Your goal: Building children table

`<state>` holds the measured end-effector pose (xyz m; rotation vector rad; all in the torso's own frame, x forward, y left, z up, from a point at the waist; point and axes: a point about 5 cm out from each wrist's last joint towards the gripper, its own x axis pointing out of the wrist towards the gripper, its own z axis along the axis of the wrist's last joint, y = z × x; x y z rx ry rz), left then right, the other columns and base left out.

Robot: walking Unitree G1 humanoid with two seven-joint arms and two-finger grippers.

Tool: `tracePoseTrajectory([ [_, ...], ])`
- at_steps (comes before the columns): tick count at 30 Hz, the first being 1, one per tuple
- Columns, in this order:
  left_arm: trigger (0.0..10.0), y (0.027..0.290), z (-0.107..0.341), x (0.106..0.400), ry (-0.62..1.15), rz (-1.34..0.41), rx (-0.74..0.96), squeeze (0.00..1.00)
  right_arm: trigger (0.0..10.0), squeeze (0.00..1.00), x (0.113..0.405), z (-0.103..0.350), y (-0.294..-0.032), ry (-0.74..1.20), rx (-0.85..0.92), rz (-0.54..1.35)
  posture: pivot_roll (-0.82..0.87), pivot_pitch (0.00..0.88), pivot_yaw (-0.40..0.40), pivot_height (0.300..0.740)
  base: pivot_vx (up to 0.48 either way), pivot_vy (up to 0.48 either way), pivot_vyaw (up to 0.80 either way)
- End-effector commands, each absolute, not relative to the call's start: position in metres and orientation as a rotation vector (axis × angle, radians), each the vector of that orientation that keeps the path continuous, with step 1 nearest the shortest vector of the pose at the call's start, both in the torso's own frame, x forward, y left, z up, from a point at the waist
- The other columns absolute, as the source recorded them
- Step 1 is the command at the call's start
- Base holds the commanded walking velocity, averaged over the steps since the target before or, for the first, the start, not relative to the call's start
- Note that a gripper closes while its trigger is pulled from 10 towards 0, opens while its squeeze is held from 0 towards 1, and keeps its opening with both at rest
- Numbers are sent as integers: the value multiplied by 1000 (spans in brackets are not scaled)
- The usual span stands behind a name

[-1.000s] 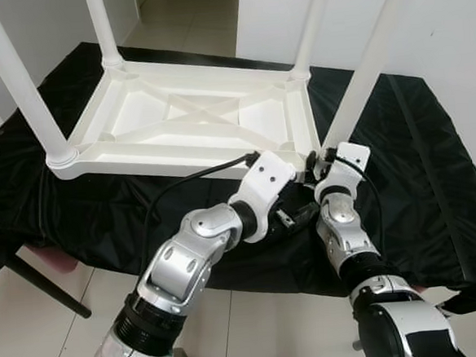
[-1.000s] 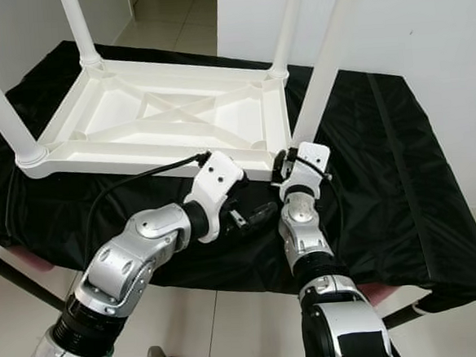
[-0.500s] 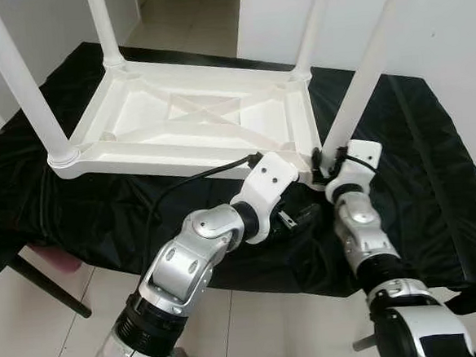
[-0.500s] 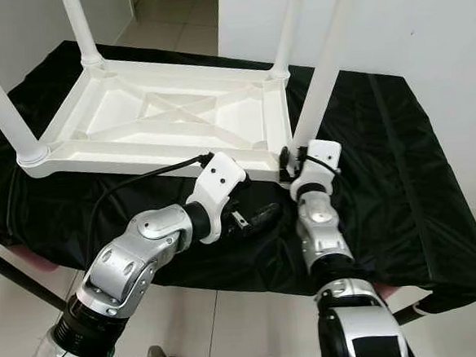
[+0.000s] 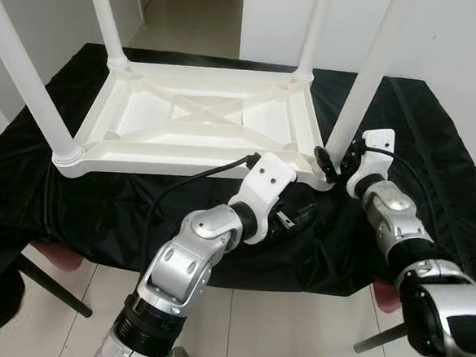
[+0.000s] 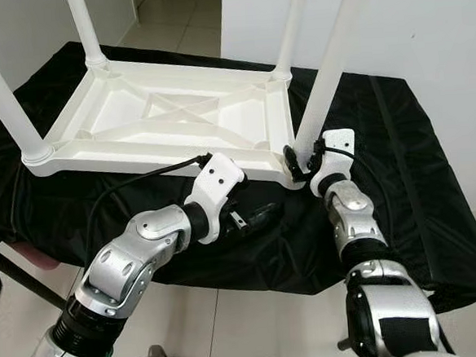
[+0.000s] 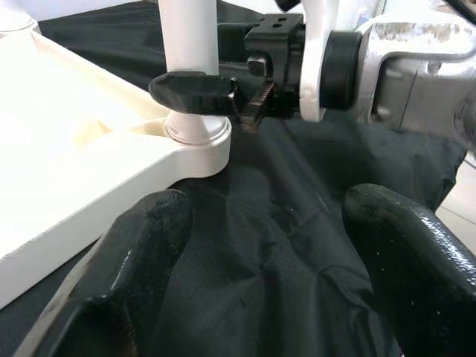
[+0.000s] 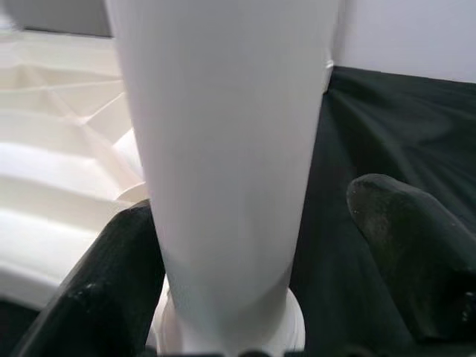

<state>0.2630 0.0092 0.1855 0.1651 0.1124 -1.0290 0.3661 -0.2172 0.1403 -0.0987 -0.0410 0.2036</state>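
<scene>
Table: white plastic children's table [image 5: 209,119] lies upside down on the black cloth [image 5: 435,189], its underside ribs facing up, four legs standing up from the corners.
Near-right leg: white leg [image 5: 370,75] rises from the near-right corner socket [image 7: 197,137], which sits right at the near edge of the upturned top.
Right gripper: my right gripper [image 5: 337,161] is at the base of that leg, fingers apart, one finger [image 8: 111,290] against the leg on one side, the other [image 8: 413,253] standing off it on the other side; not clamped.
Left gripper: my left gripper [image 5: 300,217] hangs low over the cloth, near and left of the corner socket, fingers [image 7: 126,268] spread wide, holding nothing.
Open room: bare cloth to the right of the table up to the cloth's right edge; only a narrow strip of cloth between the table's near rim and the cloth's near edge.
In the way: near-left leg [image 5: 27,83] and the two far legs [image 5: 109,28] stand upright; a black cable [image 5: 189,178] runs from my left wrist across the near rim.
Surface: cloth is wrinkled and drapes over the near edge.
Room: pale tiled floor [image 5: 36,331], white walls [image 5: 448,25], an open passage beyond the far side.
</scene>
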Motion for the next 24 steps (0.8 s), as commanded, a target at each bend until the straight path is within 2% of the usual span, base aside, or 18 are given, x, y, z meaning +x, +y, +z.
tracePoseTrajectory([
  [1,10000,10,183,263,125,-1020,169,0,10000,0,367,140,-218,-28,-121,245,66,6,-65,740,0,0,0],
  [9,10000,14,185,264,128,-1000,169,0,10000,0,371,144,-215,11,-120,378,87,27,-62,740,0,0,0],
  [23,10000,16,184,262,140,-998,165,0,10000,0,373,140,-211,61,-101,435,91,44,-55,740,0,0,0],
  [24,10000,16,184,262,142,-999,165,0,4588,0,374,140,-211,68,-95,432,94,48,-49,740,0,0,0],
])
